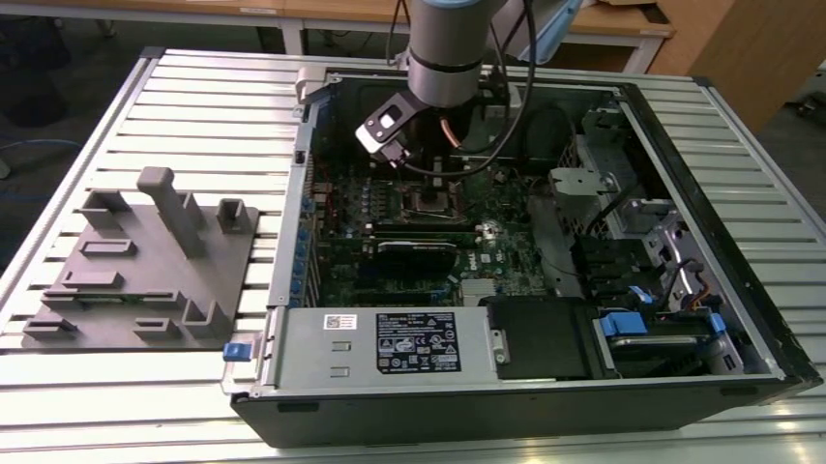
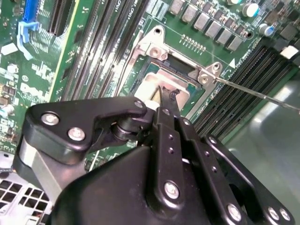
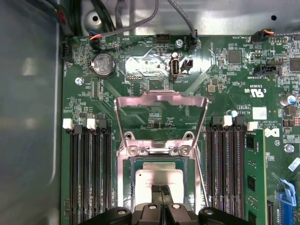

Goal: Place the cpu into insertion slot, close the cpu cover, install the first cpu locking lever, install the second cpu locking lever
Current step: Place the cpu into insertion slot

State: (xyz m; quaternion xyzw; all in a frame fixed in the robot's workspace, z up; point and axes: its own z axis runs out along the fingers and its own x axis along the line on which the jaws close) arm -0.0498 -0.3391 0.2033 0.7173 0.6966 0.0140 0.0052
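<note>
The insertion slot (image 3: 126,187) sits in the green motherboard (image 1: 516,261) between the long black memory slots. In it lies the cpu (image 3: 145,177), flat, with its dull silvery top (image 2: 152,80) showing in both wrist views. The cpu cover (image 3: 161,99) is swung back on its hinge, its window framing bare board. A thin locking lever (image 2: 262,96) sticks out sideways from the socket corner, unlatched. My gripper (image 3: 161,190) hangs just over the middle of the cpu (image 1: 427,200), fingers pressed together with nothing between them; I cannot tell whether the tips touch the chip.
The board lies inside an open computer case (image 1: 722,319) with a power supply (image 1: 387,343) at the near side and drive bays (image 1: 645,232) on the exterior view's right. A grey fixture block (image 1: 142,261) stands on the slatted table at the exterior view's left. Cables (image 3: 140,18) run past the board's edge.
</note>
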